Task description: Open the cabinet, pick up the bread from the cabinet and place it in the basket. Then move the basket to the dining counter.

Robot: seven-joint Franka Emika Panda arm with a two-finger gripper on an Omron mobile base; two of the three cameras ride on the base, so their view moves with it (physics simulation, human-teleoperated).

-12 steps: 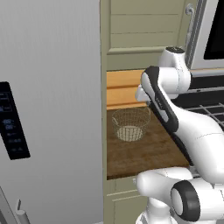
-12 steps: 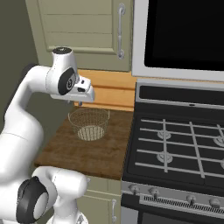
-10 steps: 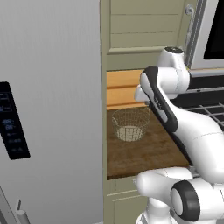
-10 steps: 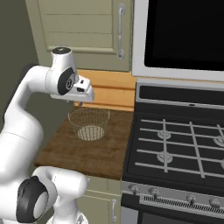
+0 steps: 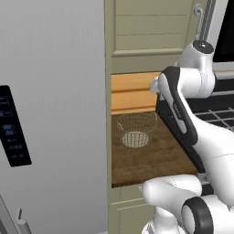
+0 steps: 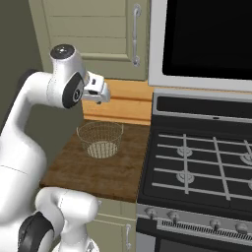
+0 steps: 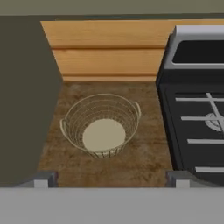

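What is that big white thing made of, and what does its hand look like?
The arm is a chain of smooth, rounded glossy white shells with dark grey bands and discs at the joints. No loose cables show. Its gripper ends in two small, light grey, blocky fingertips.

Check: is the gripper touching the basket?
Apart. In the hand view the gripper has bare worktop between its open fingertips and the basket.

You'll see the basket [image 5: 136, 130] upright and empty on the wood table [image 5: 151, 157] — the sage cabinet [image 6: 93, 34] above stays shut.
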